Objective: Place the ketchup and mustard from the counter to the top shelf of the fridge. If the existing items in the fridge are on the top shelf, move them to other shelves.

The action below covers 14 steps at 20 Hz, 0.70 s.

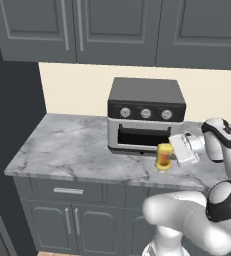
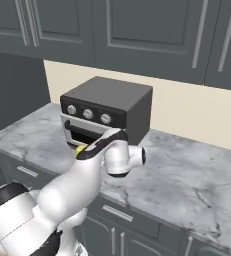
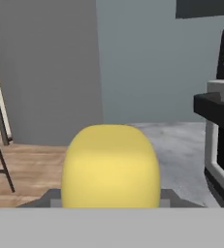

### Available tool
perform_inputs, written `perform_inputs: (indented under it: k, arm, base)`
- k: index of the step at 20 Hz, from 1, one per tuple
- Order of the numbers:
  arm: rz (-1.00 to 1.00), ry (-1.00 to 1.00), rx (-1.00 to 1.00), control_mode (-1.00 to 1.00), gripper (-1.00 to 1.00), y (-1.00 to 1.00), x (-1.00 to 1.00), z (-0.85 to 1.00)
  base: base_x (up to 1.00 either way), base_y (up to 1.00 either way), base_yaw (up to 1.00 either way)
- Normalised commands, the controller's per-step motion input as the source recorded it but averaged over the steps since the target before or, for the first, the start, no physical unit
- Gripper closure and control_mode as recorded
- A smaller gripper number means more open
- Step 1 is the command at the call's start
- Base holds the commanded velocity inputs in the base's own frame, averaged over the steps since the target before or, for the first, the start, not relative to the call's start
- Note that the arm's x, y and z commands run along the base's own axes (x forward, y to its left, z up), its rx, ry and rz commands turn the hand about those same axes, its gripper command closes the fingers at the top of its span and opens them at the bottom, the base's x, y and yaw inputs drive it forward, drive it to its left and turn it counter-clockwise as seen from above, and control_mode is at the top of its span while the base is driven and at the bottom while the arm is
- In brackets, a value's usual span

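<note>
The mustard (image 1: 163, 156), a squat yellow bottle with an orange label, stands upright near the front of the marbled counter (image 1: 72, 145), just ahead of the toaster oven. My gripper (image 1: 171, 154) reaches it from the right and is shut on it. In the hand view the mustard (image 3: 111, 164) bulges up between my fingertips (image 3: 55, 198) and hides most of them. A sliver of the mustard (image 2: 80, 149) peeks past my arm in the right base view. I cannot tell whether the bottle still rests on the stone. The ketchup, the fridge's top shelf and the existing items are out of view.
The black-and-silver toaster oven (image 1: 146, 115) sits against the back wall, right behind the bottle. Dark grey wall cabinets (image 1: 117, 30) hang above. A tall dark panel (image 1: 12, 100) closes the counter's left end. Bare stone stretches left and, in the right base view, right (image 2: 197, 175).
</note>
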Motion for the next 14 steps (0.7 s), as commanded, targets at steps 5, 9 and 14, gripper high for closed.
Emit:
perform_inputs:
  k: [5, 9, 14]
  arm:
    - [-0.13, 0.03, 0.0, -1.0, 1.0, -0.01, -1.0, 1.0]
    - [-0.2, 0.1, 0.0, -1.0, 1.0, -0.11, -0.99, 1.0]
    - [-0.18, 0.04, 0.0, -1.0, 1.0, -0.32, -0.88, 1.0]
  base:
    - [0.0, 0.0, 0.0]
    - [0.0, 0.0, 0.0]
    - [0.0, 0.0, 0.0]
